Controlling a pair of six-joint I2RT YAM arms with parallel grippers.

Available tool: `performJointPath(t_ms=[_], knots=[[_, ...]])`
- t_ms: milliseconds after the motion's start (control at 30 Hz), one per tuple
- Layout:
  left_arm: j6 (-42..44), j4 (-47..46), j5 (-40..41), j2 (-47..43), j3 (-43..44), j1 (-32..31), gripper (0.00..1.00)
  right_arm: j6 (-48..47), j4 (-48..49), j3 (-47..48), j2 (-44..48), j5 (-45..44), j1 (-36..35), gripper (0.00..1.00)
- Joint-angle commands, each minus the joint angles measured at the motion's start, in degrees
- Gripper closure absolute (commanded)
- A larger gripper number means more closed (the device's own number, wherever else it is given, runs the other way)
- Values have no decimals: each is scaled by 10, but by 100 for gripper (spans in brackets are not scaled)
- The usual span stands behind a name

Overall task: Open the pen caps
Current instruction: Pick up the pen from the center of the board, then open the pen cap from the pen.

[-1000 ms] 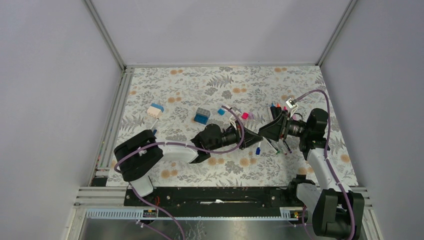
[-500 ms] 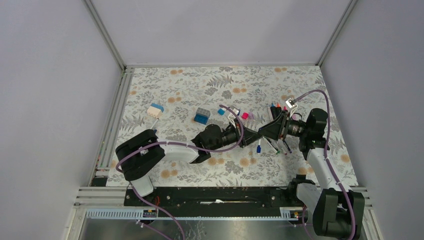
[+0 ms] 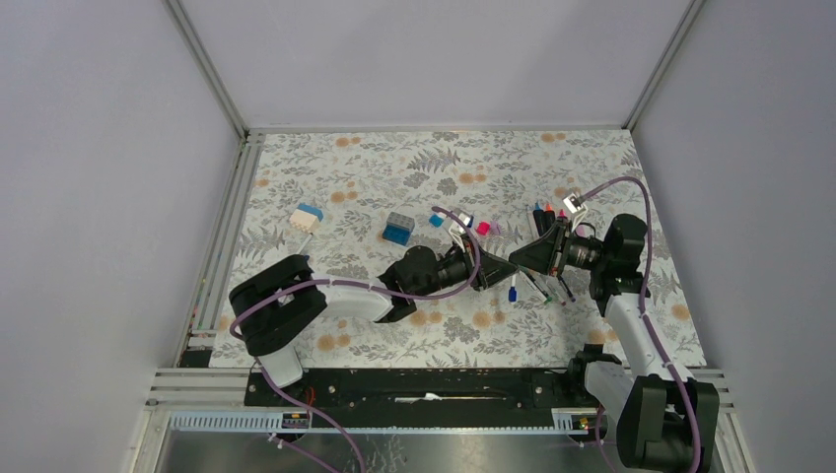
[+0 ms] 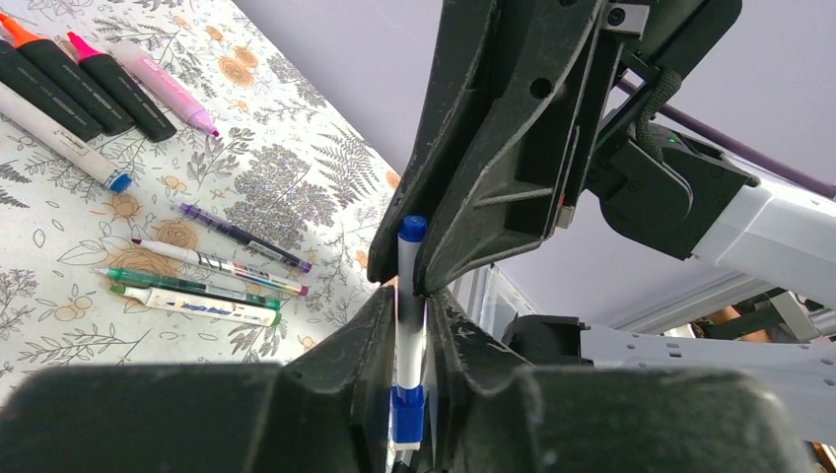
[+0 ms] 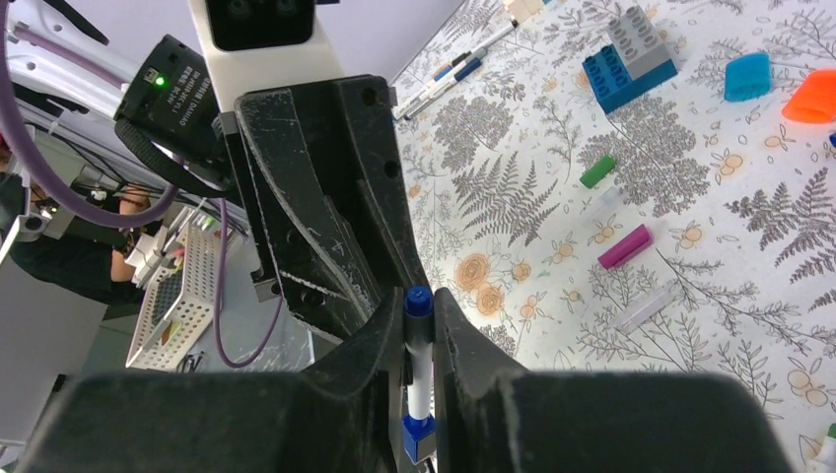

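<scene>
Top external view, Kim: where do the two grippers meet?

Just right of the table's (image 3: pixel 394 158) middle, Lee. They are tip to tip above the flowered cloth, well apart from the back wall and both side rails.

What are they on?

One white pen (image 4: pixel 406 345). In the left wrist view the left gripper (image 4: pixel 412 296) is opening around its barrel. In the right wrist view the right gripper (image 5: pixel 418 315) is pinched on the same pen from the other end. Each end of the pen has a blue piece, and I cannot tell which one is the cap.

Any loose caps?

Yes, in the right wrist view. A blue cap (image 5: pixel 746 76) and an orange cap (image 5: pixel 811 97) lie close together near the blue-and-grey block (image 5: pixel 628 57). A green cap (image 5: pixel 596 170) and a pink cap (image 5: pixel 625 245) lie apart from each other, nearer the grippers.

Where is there room to move?

Bare cloth runs wide toward the back edge and toward the left rail. The right side is the crowded one: thin pens (image 3: pixel 547 286) lie just beside the right gripper, and the markers (image 3: pixel 542 212) lie behind it.
</scene>
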State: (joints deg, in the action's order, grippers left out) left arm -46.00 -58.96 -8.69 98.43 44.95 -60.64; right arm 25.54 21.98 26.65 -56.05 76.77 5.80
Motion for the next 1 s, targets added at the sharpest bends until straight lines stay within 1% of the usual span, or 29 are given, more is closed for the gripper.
performJointPath(t_ms=[0,67,133,167,267,300,333,367,433,500,567,633,700,800,967], knots=[[0,-36,8,-33,-1,-5,73,1,20,18,28,10,-1,100],[12,3,16,-59,-13,-5,62,3,22,17,33,11,12,100],[34,65,37,-93,-22,-5,42,9,32,13,35,15,20,100],[45,95,48,-111,-30,-5,38,13,39,12,36,18,22,100],[71,145,82,-173,-66,-5,26,14,42,10,38,20,26,100],[77,159,84,-197,-79,-4,19,14,44,9,39,20,27,100],[81,172,104,-218,-91,-4,9,13,44,8,41,19,28,100],[81,187,115,-240,-100,-4,2,14,45,7,41,19,29,100],[72,219,145,-283,-119,-3,1,14,45,5,41,17,30,100],[48,228,169,-309,-142,0,1,16,46,4,39,15,30,100],[34,202,153,-319,-166,9,1,18,46,3,38,15,31,100],[25,167,120,-312,-175,17,1,22,48,1,38,12,32,100],[26,162,97,-286,-158,17,4,30,55,-2,36,6,33,100],[13,115,54,-218,-127,8,11,43,64,-7,29,-4,35,100],[4,73,44,-108,-63,-23,14,50,69,-12,22,-10,36,100]])
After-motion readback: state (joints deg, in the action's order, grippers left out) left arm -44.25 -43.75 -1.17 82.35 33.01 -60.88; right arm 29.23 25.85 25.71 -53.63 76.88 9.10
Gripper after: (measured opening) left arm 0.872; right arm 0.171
